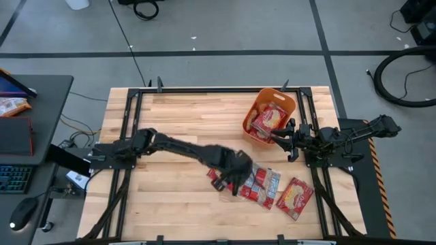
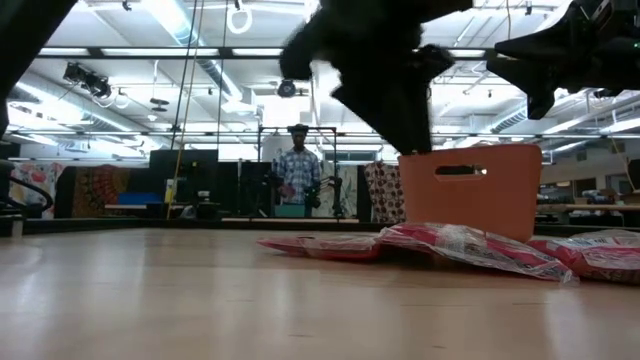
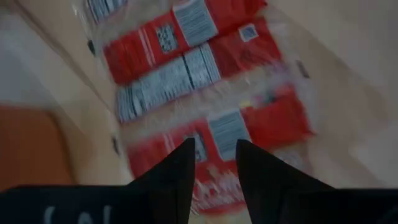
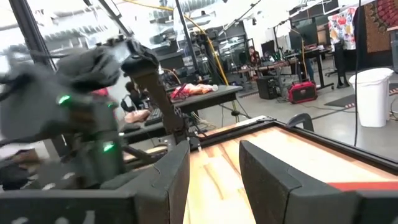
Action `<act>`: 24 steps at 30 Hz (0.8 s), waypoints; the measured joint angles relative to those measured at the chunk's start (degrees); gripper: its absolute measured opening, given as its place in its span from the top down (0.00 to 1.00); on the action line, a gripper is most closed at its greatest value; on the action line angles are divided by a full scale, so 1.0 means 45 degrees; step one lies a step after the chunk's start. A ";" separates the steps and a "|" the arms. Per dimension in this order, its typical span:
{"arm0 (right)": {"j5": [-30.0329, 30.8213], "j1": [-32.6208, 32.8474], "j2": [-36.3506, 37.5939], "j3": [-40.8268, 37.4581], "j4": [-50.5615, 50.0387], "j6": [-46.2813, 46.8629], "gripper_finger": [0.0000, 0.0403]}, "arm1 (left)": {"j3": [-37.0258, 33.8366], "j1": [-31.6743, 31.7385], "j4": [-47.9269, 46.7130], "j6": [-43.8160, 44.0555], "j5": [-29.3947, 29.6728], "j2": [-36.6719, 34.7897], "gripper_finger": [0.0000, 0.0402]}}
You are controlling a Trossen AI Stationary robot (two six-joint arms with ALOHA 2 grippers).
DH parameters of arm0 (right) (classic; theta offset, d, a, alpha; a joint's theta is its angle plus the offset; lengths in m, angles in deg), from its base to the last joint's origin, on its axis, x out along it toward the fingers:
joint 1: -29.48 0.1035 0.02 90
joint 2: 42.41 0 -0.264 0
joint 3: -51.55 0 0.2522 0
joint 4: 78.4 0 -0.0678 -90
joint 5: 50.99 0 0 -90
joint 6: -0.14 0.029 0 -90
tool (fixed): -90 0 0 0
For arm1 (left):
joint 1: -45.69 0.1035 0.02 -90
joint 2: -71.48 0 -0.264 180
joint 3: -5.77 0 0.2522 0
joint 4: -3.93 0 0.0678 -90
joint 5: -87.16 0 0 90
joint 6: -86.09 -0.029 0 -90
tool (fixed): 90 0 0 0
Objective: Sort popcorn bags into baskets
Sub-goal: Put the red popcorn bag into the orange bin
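Several red popcorn bags (image 1: pixel 257 182) lie flat, overlapping, on the table's near right part, and one more (image 1: pixel 295 197) lies to their right. In the low view they form a low heap (image 2: pixel 450 245). The orange basket (image 1: pixel 278 92) stands at the far right with bags (image 1: pixel 267 121) inside. My left gripper (image 1: pixel 235 178) hangs open above the near-left end of the heap. In its wrist view the bags (image 3: pixel 186 68) lie below its fingers (image 3: pixel 214 158), and the low view shows it well above them (image 2: pixel 400 100). My right gripper (image 1: pixel 279 136) waits open beside the basket's near right side.
Dark frame rails (image 1: pixel 129 129) run along the table's left and right edges. Bare wood (image 1: pixel 170 197) covers the table's left half. A desk with a keyboard (image 1: pixel 17 178) stands left of the table. A person (image 2: pixel 298 165) stands in the room beyond the far edge.
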 joint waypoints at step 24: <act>-0.0005 -0.0001 -0.0001 -0.0005 0.0039 0.0000 0.64 | 0.0007 -0.0520 0.0100 -0.7580 0.3475 0.1448 0.70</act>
